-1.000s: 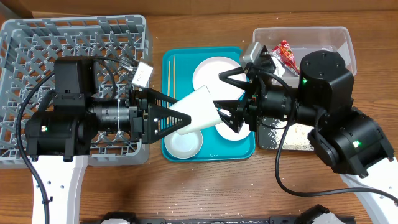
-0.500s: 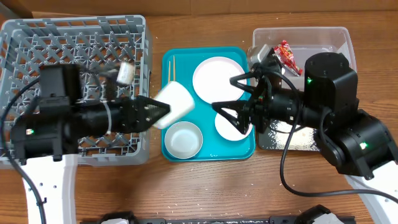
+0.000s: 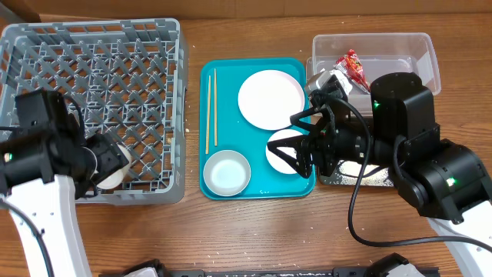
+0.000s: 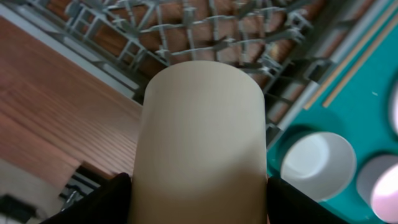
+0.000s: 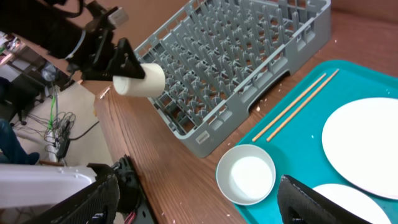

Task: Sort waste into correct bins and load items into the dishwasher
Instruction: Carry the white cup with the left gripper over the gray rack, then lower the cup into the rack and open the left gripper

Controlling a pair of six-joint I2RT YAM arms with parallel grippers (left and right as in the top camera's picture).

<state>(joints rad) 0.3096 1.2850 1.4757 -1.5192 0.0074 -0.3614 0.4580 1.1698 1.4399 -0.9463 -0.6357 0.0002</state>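
— What changed in that last second?

— You carried the small cup [image 4: 202, 124] away from the teal tray [image 3: 206, 77] and swung it left. A second earlier it hung over the tray between both arms. At this moment it was over the front right corner of the dish rack [image 3: 92, 69], lying on its side.

— Did the left tool [image 3: 104, 160] have hold of it?

— Yes, its fingers [image 4: 102, 202] were closed against the cup's sides. Whether the cup touched the lattice floor, I could not tell.

— And the right tool [image 3: 294, 148]?

— It was spread wide and carried nothing, hovering above the smaller plate [image 3: 280, 160].

— So where did that leave you?

— I judged that you were about to load one item, though you had not yet released it. The large plate [image 3: 269, 98], the bowl [image 3: 227, 172] and the chopsticks [image 3: 211, 108] were all on the tray, waiting for you. The red wrapper [image 3: 354, 65] lay in the clear tub [image 3: 419, 46].
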